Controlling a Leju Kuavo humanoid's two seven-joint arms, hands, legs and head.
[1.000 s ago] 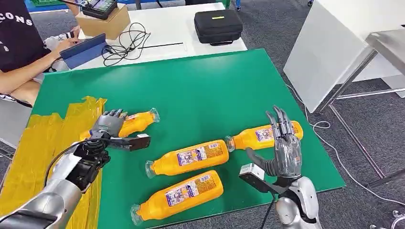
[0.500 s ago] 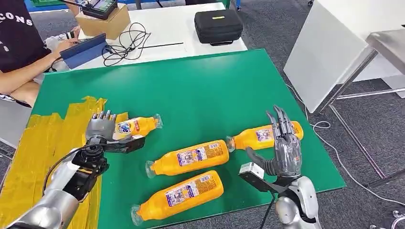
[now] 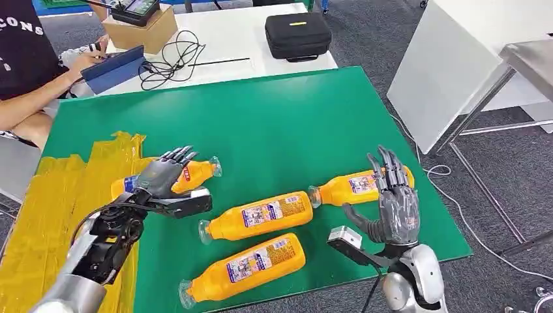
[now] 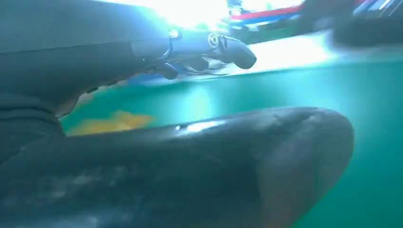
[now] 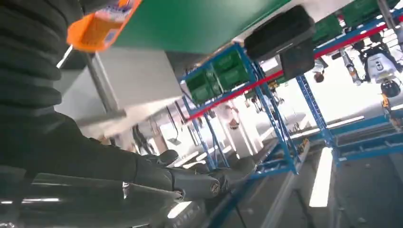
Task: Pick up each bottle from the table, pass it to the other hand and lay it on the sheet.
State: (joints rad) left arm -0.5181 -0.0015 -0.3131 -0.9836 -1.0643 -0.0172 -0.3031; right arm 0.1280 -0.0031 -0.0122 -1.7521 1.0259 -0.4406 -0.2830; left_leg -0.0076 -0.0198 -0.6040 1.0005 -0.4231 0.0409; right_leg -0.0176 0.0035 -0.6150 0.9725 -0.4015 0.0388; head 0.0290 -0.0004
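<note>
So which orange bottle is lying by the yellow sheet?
The orange bottle under the left hand, at the yellow sheet. The other three lie farther right.

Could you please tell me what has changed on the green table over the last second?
The left hand has risen over the bottle at the yellow sheet, its fingers spread above it; that bottle rolled a little, with its cap end toward the table's middle. The right hand shifted only slightly, open and upright. The other three bottles stayed put.

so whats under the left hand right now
An orange bottle lying at the yellow sheet's edge, cap end sticking out. The left hand covers its middle, but isn't touching it.
</note>
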